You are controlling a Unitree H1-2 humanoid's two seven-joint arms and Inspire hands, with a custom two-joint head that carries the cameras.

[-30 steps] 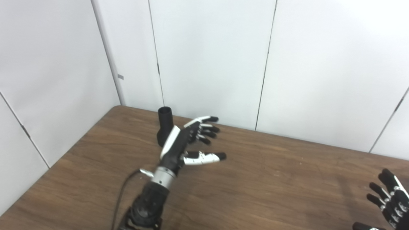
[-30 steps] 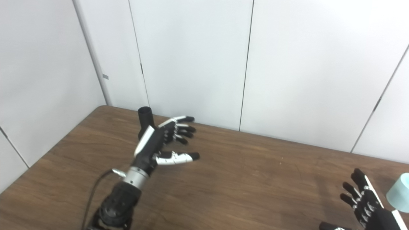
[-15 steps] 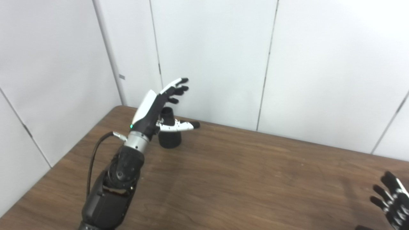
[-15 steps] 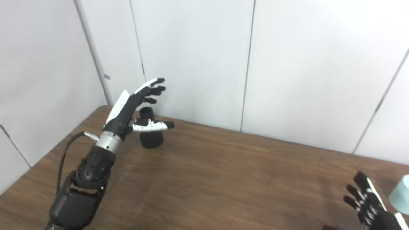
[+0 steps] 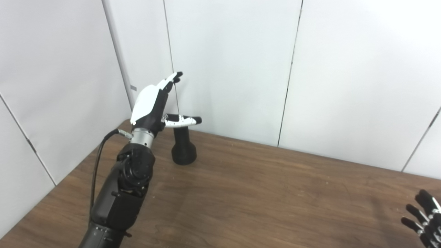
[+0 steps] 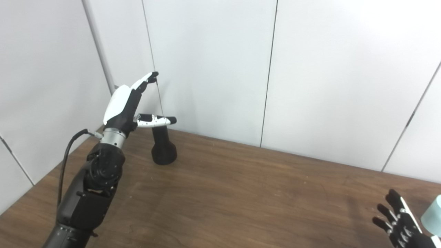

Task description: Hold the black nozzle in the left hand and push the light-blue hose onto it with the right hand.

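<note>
White wall panels (image 5: 224,62) are enclosing a brown wooden table (image 5: 258,199). Black nozzle (image 5: 183,148) is standing upright on its wide base near the table's far left corner, untouched. Left hand (image 5: 153,103) is hovering raised above and just left of the nozzle, fingers spread and thumb pointing right across the nozzle's top, holding nothing. Right hand (image 6: 399,224) is showing at the lower right edge, fingers apart and empty. Light-blue hose (image 6: 433,215) is standing just beyond it, cut off by the right edge.
</note>
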